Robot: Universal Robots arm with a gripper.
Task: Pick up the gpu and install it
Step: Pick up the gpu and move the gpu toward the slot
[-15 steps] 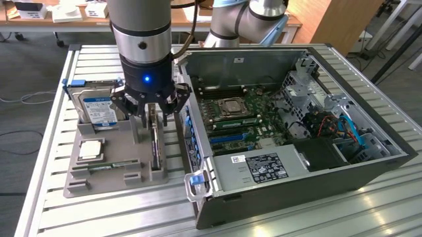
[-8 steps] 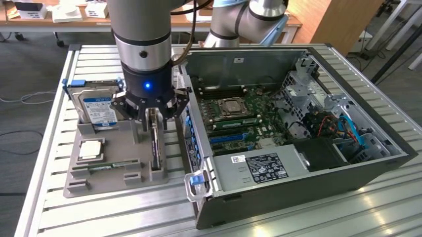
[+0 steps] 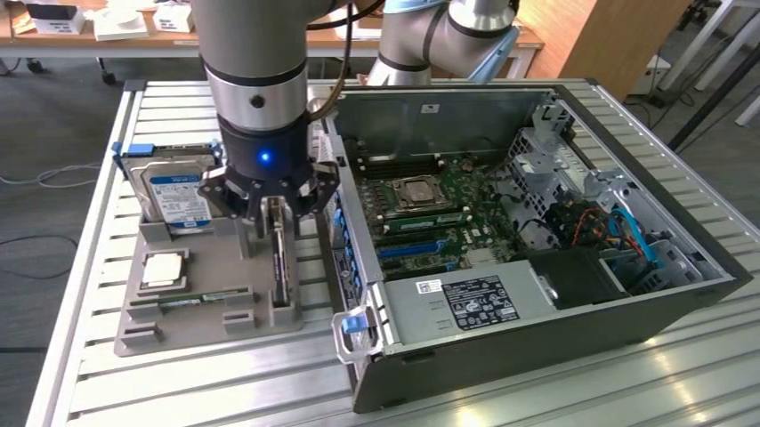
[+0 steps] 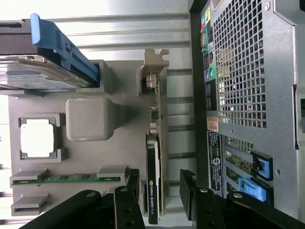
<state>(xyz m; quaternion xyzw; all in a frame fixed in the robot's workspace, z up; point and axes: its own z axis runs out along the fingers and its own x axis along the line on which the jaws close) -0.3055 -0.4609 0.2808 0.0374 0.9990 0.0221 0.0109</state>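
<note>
The pincer [image 4: 159,185] hangs spread, one finger on each side of the graphics card [image 4: 156,143], which stands on edge in the grey holder [image 4: 126,138].

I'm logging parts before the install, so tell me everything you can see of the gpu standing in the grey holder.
The gpu is a thin dark card with a pale metal bracket at one end and a black shroud bearing a green logo. It stands on edge in a slot of the grey holder, beside the computer case. The open gripper straddles it, with a gap on each side.
</note>
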